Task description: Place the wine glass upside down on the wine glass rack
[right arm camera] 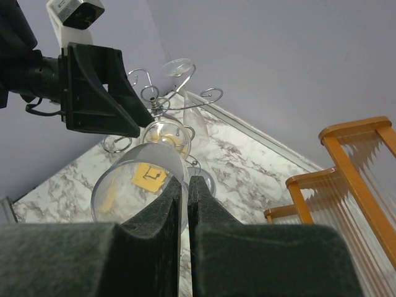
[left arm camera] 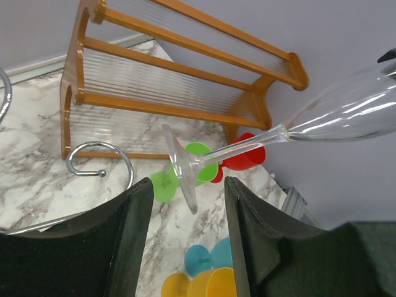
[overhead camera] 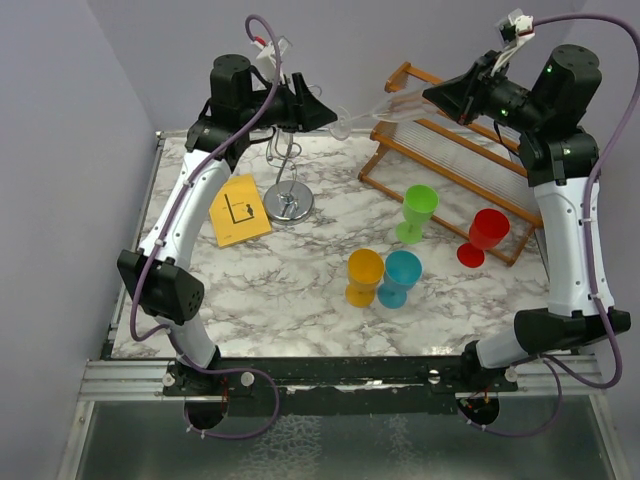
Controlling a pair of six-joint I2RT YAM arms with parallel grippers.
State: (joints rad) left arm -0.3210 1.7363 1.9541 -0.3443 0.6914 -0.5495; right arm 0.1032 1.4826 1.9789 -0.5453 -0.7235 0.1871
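Observation:
The clear wine glass (overhead camera: 385, 108) hangs level in the air at the back, foot to the left. My right gripper (overhead camera: 435, 95) is shut on the rim of its bowl (right arm camera: 139, 179), one finger inside and one outside. My left gripper (overhead camera: 320, 112) is open, and the glass's foot (left arm camera: 182, 167) sits just beyond its fingertips, between them, not touching. The chrome wine glass rack (overhead camera: 288, 200) stands below the left gripper. One of its curled arms (left arm camera: 99, 162) shows in the left wrist view, and its scroll arms (right arm camera: 204, 98) show in the right wrist view.
A brown wooden slatted rack (overhead camera: 450, 150) stands at the back right. Green (overhead camera: 418, 212), red (overhead camera: 486, 236), orange (overhead camera: 364, 276) and blue (overhead camera: 401, 276) plastic goblets stand mid-table. A yellow card (overhead camera: 238, 210) lies left of the chrome base.

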